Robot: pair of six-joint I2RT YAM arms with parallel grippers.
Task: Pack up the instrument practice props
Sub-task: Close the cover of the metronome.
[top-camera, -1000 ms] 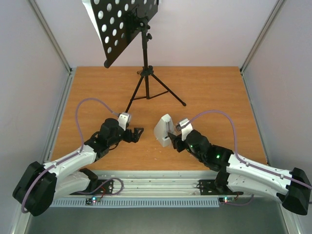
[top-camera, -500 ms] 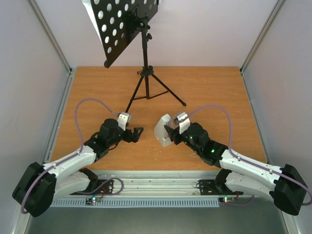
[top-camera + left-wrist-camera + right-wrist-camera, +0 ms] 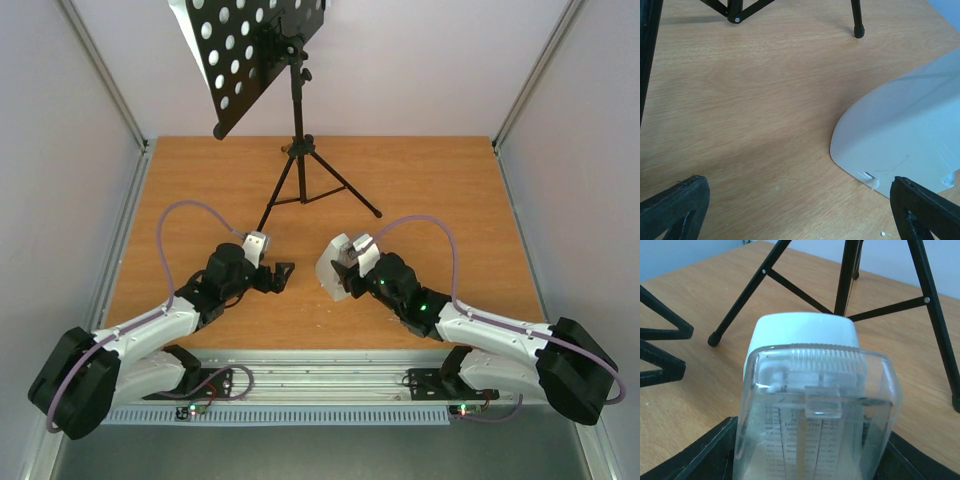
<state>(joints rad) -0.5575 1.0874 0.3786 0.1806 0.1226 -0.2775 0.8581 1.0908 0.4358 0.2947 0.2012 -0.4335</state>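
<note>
Metronome (image 3: 332, 268), white with a clear cover: standing on the table, the cover clamped between the fingers of right gripper (image 3: 347, 272), jaws partly closed on its sides, near the middle of table (image 3: 430, 190). Left gripper (image 3: 283, 272): spread wide, holding nothing, just left of metronome, apart from it. Farther back: music stand (image 3: 297, 110) upright on its tripod, sheet of music (image 3: 187, 30) showing white against the holed desk.

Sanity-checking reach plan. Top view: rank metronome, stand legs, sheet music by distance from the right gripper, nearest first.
1. Metronome: its clear cover gripped by the right gripper, centre front.
2. Stand legs: behind it, mid-table.
3. Sheet music: up on the stand, far back left.
</note>
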